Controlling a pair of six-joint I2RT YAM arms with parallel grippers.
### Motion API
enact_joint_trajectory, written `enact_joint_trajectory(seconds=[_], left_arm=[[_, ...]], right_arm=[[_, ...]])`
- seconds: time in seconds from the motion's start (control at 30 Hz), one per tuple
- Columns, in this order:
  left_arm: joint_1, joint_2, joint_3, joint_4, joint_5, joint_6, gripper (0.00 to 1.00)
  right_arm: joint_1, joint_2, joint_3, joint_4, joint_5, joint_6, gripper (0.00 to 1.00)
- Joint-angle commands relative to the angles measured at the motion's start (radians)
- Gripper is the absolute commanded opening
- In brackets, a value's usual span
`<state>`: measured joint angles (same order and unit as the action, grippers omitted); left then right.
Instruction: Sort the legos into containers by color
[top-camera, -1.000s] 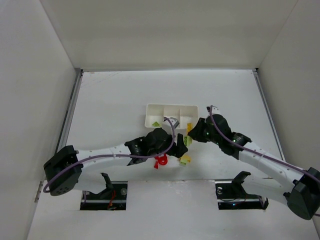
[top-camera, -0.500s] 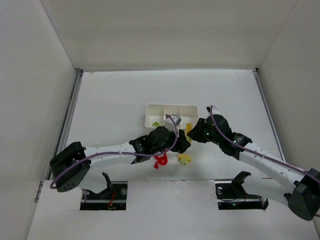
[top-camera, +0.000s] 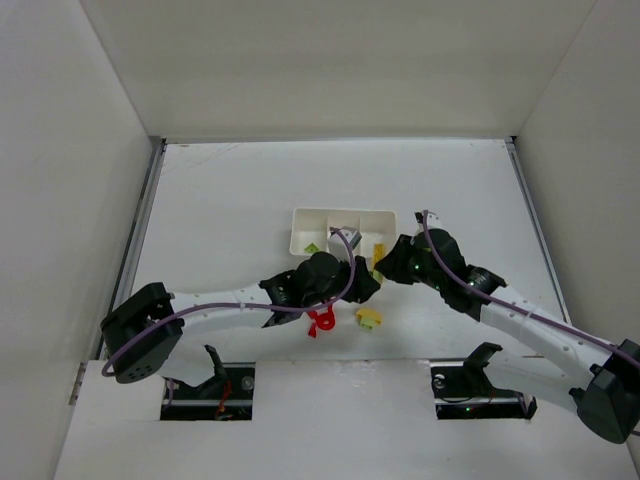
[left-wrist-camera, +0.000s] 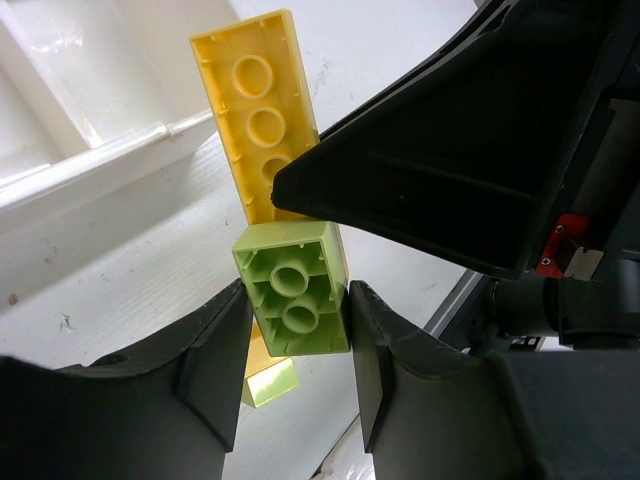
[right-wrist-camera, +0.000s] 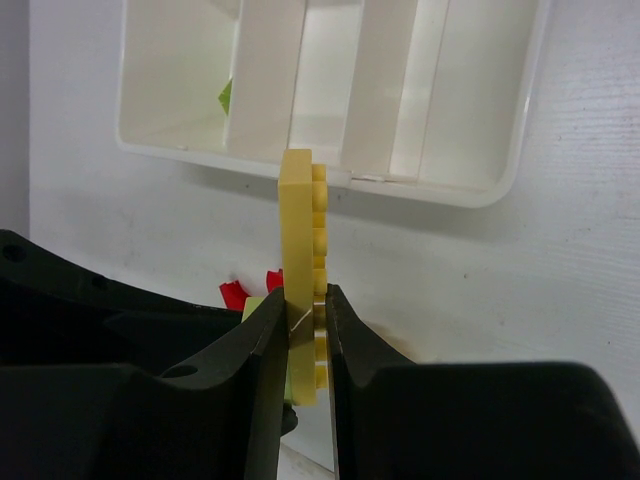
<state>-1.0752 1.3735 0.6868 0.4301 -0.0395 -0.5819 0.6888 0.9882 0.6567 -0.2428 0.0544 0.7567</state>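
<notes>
Just on the near-edge side of the white tray (top-camera: 296, 232), which sits around the middle of the table (top-camera: 220, 200), the left gripper (left-wrist-camera: 298, 310) is clamped on a light green brick (left-wrist-camera: 290, 262), while close beside it the right gripper (right-wrist-camera: 303, 305) pinches a long yellow brick (right-wrist-camera: 297, 200).

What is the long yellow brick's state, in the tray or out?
Out. The right gripper pinches the long yellow brick edge-on in front of the tray; it rests in no compartment.
</notes>
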Motion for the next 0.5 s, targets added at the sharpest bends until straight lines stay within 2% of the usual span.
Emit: enact_joint_trajectory(seconds=[0.0, 0.47], left_arm=[[0.005, -0.03, 0.026, 0.084, -0.002, -0.007, 0.25], [0.01, -0.122, -0.018, 0.14, 0.042, -0.05, 0.2]], right_arm=[[0.002, 0.0, -0.003, 0.046, -0.005, 0.001, 0.14], [-0.044, 0.018, -0.028, 0.045, 0.039, -0.01, 0.13]])
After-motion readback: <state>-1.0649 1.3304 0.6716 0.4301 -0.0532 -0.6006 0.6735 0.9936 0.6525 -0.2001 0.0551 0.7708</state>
